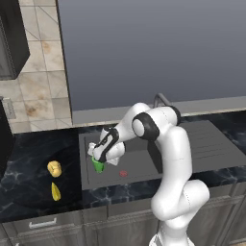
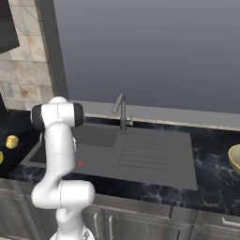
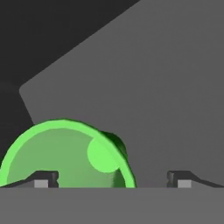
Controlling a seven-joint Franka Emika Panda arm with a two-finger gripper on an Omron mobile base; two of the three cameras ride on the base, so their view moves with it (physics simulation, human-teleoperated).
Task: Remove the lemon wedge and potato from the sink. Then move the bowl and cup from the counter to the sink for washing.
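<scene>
Cup (image 1: 98, 166) placement is the step in hand: the green tumbler is seen low in the sink (image 1: 139, 166), at the left part of the basin, just under the hand (image 1: 99, 157). In the hand view the cup's (image 3: 65, 155) open mouth is looked into from above, with one fingertip (image 3: 41, 178) over its rim and the other well off to the side over bare sink floor; the jaws are spread wide, so the cup is judged released rather than gripped. Whether it stands fully settled on the basin floor cannot be told.

On the desk (image 1: 29, 168) to the left of the sink, the potato (image 1: 55, 168) and the lemon wedge (image 1: 56, 191) are lying apart from each other, so the clearing part is judged done. The bowl (image 2: 235, 158) is seen at the far right edge of the desk, well apart from the sink.

Next, the hand should be lifted straight up clear of the cup's rim, so that the cup is not tipped, and then carried right across to the bowl.
</scene>
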